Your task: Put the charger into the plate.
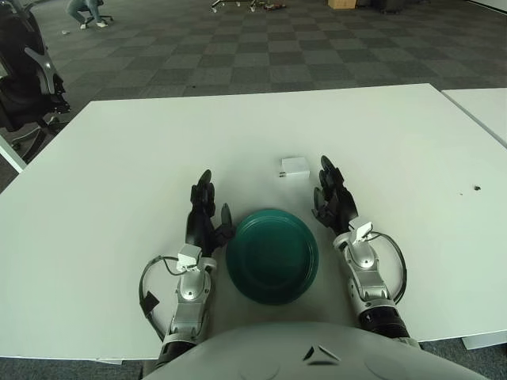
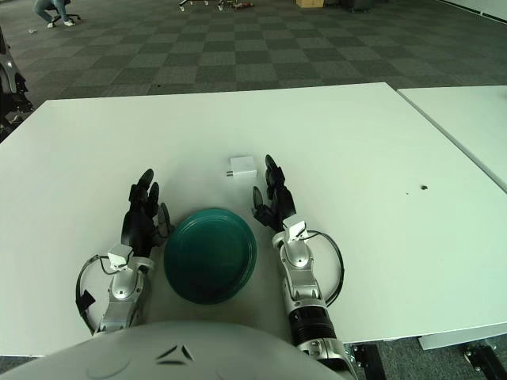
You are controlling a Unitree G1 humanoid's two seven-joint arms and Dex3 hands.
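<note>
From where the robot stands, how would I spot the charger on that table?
On the big white table, find the round green plate lying between the robot's two hands. Just beyond the plate's far rim, near the right hand's fingertips, sits the charger: a small white block, the only white object there.

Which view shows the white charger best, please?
The left eye view: the charger lies clear of the right hand, its prongs visible at left. In the right eye view the fingertips stand almost against it.
</note>
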